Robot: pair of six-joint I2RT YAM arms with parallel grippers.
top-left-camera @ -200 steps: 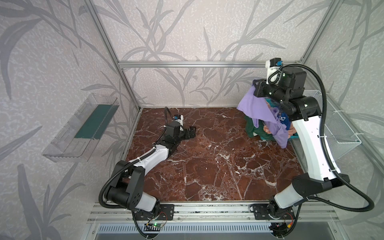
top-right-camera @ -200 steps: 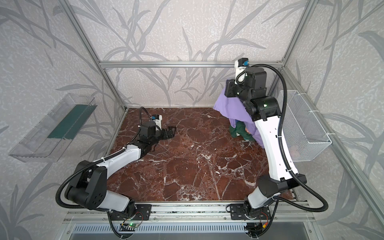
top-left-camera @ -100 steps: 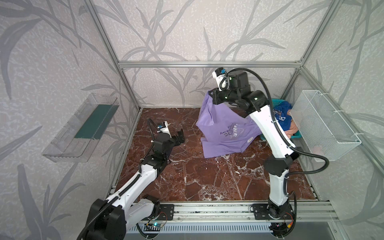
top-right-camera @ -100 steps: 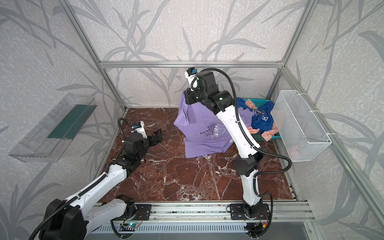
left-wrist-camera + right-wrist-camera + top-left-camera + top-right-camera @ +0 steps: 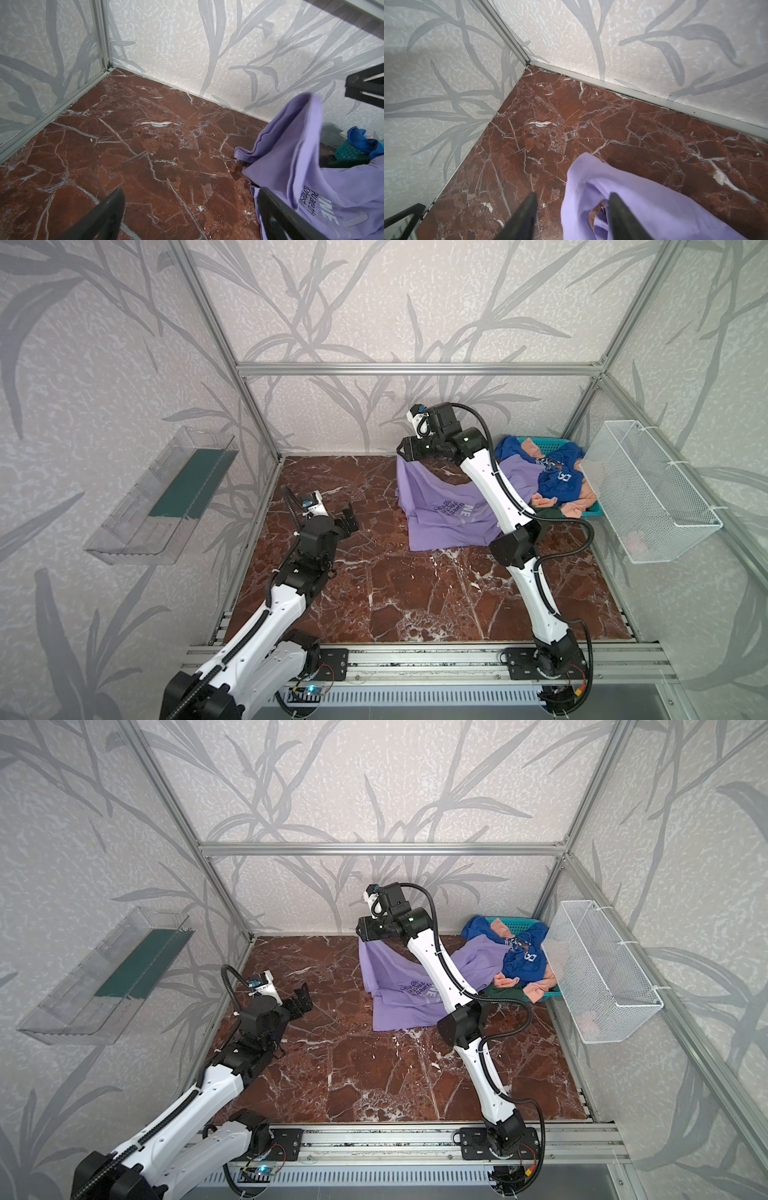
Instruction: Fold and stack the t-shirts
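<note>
— Where is the soft lavender-purple cloth t-shirt (image 5: 440, 510) at the moment?

— It lies on the glossy red-brown, white-veined marble tabletop (image 5: 415, 593), toward the far right. Most of it sits in loose, rumpled folds, with white lettering showing beside the arm. One edge stands up in a limp peak right at the right gripper (image 5: 402, 450), and the opposite end trails toward the teal perforated plastic basket (image 5: 552, 442) in the corner.

— Is that gripper pinching the peak?

— No. In the right wrist view the right gripper (image 5: 572, 195) has its dark tapered fingers (image 5: 620, 218) spread apart. The cloth bunches slackly between them and drapes against one finger, so it is let go rather than clamped.

— What about the other arm?

— The left gripper (image 5: 349, 518) is spread wide with nothing in it. It hangs over bare marble, well apart from the shirt.

— And what is in the basket?

— It holds a crumpled heap. A royal blue t-shirt (image 5: 557, 481) with white print lies on top, with a peach t-shirt (image 5: 544, 501) poking out around it. A dark green t-shirt (image 5: 548, 512) sags at the front rim.

— Is there anything on the walls?

— A white wire-mesh basket (image 5: 648, 489) hangs on the right wall. A clear plastic shelf (image 5: 162, 497) with a dark green liner is fixed to the left wall.
</note>
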